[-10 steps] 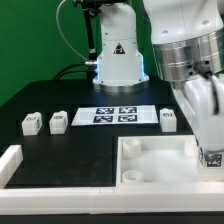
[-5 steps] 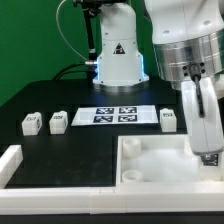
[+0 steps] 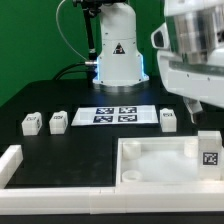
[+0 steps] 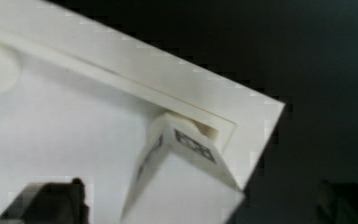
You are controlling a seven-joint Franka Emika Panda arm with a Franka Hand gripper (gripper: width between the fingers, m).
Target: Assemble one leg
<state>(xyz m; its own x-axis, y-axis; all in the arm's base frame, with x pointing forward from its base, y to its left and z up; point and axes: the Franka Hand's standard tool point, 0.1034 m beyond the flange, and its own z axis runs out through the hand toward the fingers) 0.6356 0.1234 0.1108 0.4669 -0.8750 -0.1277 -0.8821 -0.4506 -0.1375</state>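
The leg [image 3: 209, 153] stands in the tray [image 3: 150, 166] corner by the table's near edge; the gripper [image 3: 196, 103] hovers above, open and empty. Barely seated, a nudge could topple it.

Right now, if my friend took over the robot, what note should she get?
Tool: raised above the tray's near corner on the exterior view's right; only its dark fingertips show in the wrist view, apart, with nothing between them.
Legs: one leg stands in that corner of the big white tray, tag facing the camera. Three more lie on the table: two on the exterior view's left of the marker board, one on its right.
Done: one leg set into its corner; whether it is fully seated cannot be told.
Left: check that leg.
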